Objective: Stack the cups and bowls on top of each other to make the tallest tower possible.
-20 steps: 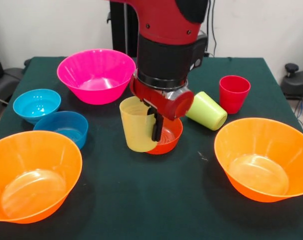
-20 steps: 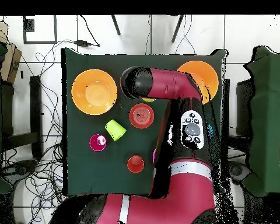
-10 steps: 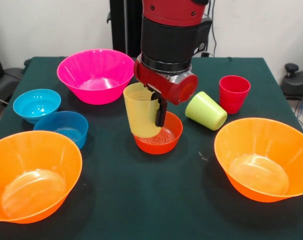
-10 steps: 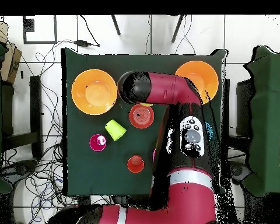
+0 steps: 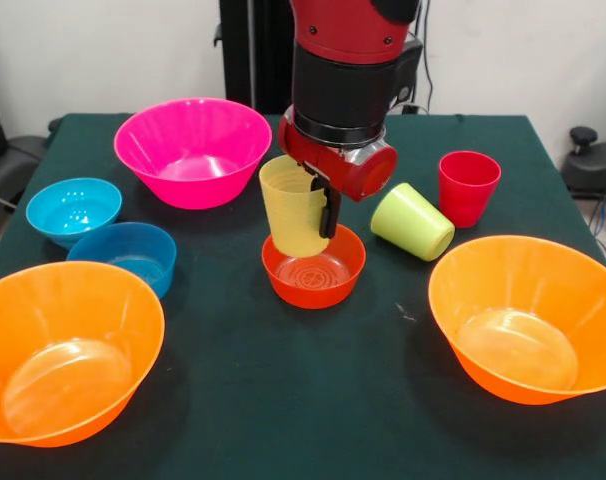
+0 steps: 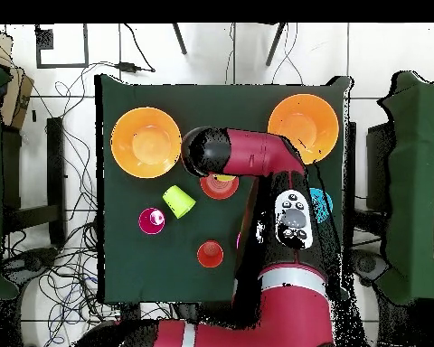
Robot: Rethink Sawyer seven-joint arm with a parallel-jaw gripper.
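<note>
at frame centre the gripper [image 5: 321, 205] has its jaws clamped on the rim of the pale yellow cup [image 5: 294, 206], held tilted just above the red-orange bowl [image 5: 314, 268] on the tabletop [image 5: 283, 380].

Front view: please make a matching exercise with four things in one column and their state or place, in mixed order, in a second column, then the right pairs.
Things:
1. pale yellow cup
2. lime green cup
3. red cup
4. small red-orange bowl

States:
A. lying on its side
B. standing upright on the table
C. held in the end effector
D. directly below the held cup

Pairs: 1-C, 2-A, 3-B, 4-D
</note>
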